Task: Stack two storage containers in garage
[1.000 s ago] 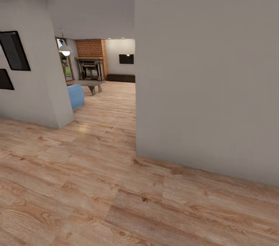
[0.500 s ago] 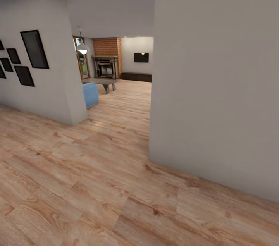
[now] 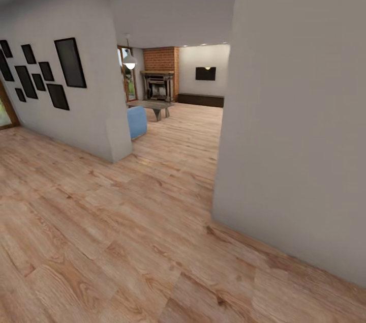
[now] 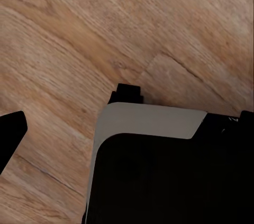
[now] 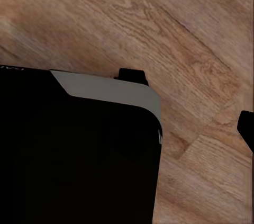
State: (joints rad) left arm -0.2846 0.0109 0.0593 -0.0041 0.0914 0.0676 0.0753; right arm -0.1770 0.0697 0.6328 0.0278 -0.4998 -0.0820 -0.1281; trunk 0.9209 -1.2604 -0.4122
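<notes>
Down at the wrists, each camera looks onto wood planks past a dark robot body with a pale grey edge. A black tip (image 4: pixel 10 131) juts in at the border of the left wrist view and another (image 5: pixel 246 124) in the right wrist view; I cannot tell whether either end effector is open or closed, and nothing shows in their grasp.

Outward, the head view takes in light plank flooring (image 3: pixel 117 226) running through an opening between two plain walls. The near wall (image 3: pixel 300 109) stands close on the right; the left wall (image 3: pixel 86 109) carries a cluster of black frames (image 3: pixel 46 76). Through the opening lies the living room (image 3: pixel 178 109): a brick fireplace (image 3: pixel 160 79), a blue sofa (image 3: pixel 136 122), a low coffee table (image 3: pixel 152 107), a dark cabinet (image 3: pixel 201 100), a hanging lamp (image 3: pixel 129 62).
</notes>
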